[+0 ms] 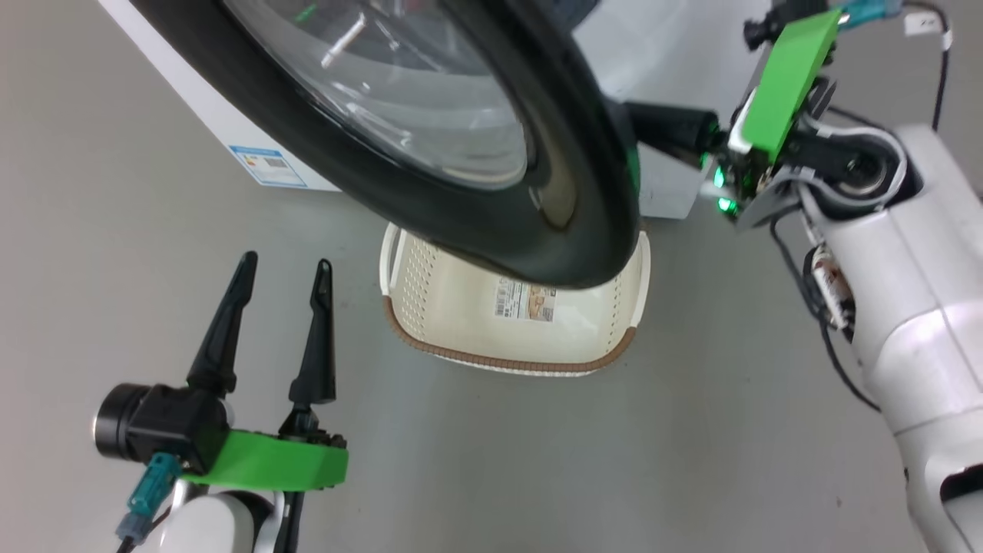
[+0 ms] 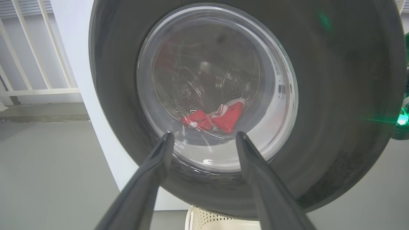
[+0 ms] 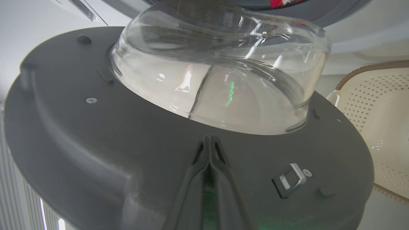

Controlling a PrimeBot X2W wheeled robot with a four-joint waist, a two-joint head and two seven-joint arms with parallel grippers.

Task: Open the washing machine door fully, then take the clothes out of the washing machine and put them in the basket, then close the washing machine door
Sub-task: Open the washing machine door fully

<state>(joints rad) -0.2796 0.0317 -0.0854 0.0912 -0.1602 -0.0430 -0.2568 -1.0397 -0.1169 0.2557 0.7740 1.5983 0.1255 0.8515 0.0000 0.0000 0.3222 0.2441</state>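
while the right tool (image 3: pixel 209 139), fingers pressed together, rests against the washing machine door (image 3: pixel 96 143), the left tool (image 1: pixel 286 263) gapes empty.

readable text: none | washing machine (image 1: pixel 226 115), lower front corner: blue-edged label (image 1: pixel 267 166), print too small to read | basket (image 1: pixel 430 299), bottom: paper label (image 1: pixel 526 300) with barcode, lettering too small to read

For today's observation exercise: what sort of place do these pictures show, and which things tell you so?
Probably a laundry corner in a plain indoor room: a white front-loading washing machine with a round glass door, red clothes inside it, and a perforated basket on the bare grey floor.
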